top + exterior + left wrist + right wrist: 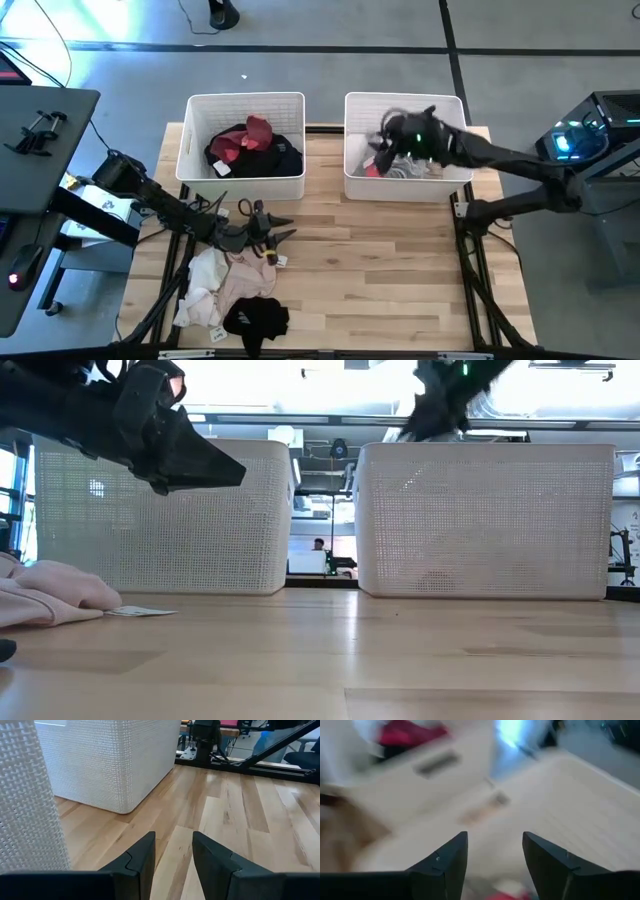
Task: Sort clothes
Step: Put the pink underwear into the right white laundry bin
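A pile of clothes lies on the table's near left: a white garment (pixel 200 285), a pink one (pixel 243 285) and a black one (pixel 257 320). The pink one also shows in the low view (pixel 50 595). My left gripper (pixel 285 228) hovers open and empty just beyond the pile, pointing toward the table's right; its fingers show over bare wood in the left wrist view (pixel 174 852). My right gripper (pixel 388 140) is open and empty over the right bin (pixel 455 183), which holds white, grey and red clothes (pixel 400 168). The left bin (pixel 245 185) holds black and maroon clothes (pixel 255 140).
The two white mesh-walled bins stand side by side at the table's far edge, with a narrow gap between them (pixel 322 560). Bare wood (pixel 380 270) lies in the middle and on the near right of the table. A paper tag (pixel 140 611) lies beside the pink garment.
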Available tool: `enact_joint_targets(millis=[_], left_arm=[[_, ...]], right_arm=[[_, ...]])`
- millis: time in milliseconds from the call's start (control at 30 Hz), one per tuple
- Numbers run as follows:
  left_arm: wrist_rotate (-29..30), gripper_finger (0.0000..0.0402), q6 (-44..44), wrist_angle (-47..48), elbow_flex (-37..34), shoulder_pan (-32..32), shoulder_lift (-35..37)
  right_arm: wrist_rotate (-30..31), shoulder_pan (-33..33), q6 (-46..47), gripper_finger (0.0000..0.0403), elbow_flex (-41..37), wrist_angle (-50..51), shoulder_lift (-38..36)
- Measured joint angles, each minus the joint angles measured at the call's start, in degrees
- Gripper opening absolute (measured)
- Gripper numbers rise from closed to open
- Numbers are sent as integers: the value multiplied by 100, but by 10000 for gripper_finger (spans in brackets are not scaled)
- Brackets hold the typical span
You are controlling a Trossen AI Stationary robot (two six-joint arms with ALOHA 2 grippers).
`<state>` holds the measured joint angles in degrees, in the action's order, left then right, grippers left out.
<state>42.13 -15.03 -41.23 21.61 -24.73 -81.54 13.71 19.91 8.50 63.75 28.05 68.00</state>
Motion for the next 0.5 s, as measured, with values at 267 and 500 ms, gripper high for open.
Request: enact_joint_targets(millis=[267,500], left_arm=[[0,120,10,-9,0,-14,0],[-241,120,548,659,53,-514,168]], right_arm=[[438,-2382,-726,181,7,-1428,268],[524,-3557,-897,181,7,-2038,1229]])
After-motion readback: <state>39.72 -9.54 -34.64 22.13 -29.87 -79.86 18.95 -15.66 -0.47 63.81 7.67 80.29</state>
